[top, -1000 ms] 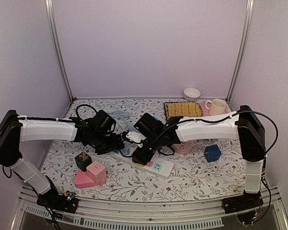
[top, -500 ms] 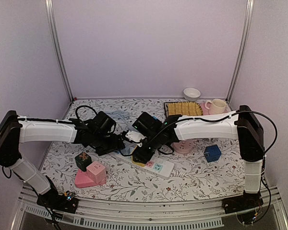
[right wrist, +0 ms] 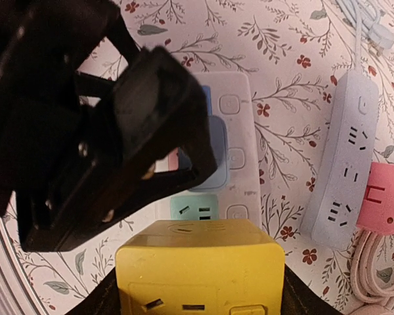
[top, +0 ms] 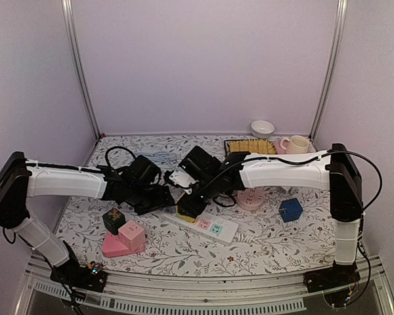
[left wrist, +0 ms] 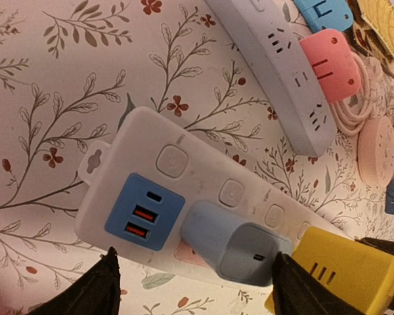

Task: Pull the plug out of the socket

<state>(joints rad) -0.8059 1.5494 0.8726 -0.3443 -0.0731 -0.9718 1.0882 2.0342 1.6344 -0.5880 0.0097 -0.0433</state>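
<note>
1. Left claw (left wrist: 200, 292): I see only its two dark fingertips (left wrist: 104, 285), cut off by the bottom of its wrist view. They stand wide apart and grip nothing. The near long edge of the strip (left wrist: 134, 164) lies between them. I cannot tell whether they touch it.

2. Strip: white, flat on the counter (left wrist: 46, 98), with a blue USB panel at its left end. Its right end shows clear of the plug from above.

3. Adapter (left wrist: 233, 246): blue-grey, seated in the strip just right of the USB panel, covering most of a pink socket.

4. Plug (right wrist: 198, 262): a yellow cube, just right of the adapter in the left wrist view, over the strip. Its underside is out of sight, so I cannot tell whether its pins are in the socket. From above, only a yellow corner shows beneath the two wrists.

5. Right claw (right wrist: 198, 298): closed on the plug, which fills the gap. Only dark slivers of finger show at either side. The left claw's black bulk blocks the upper left of this wrist view.

6. Second strip (right wrist: 348, 157): white, lying apart to the right, with a pink cube beside it. A coiled cable (right wrist: 374, 262) beside it is partly cut off.

7. Far right, from above: blue cube (top: 290, 209) and mug (top: 297, 145).
</note>
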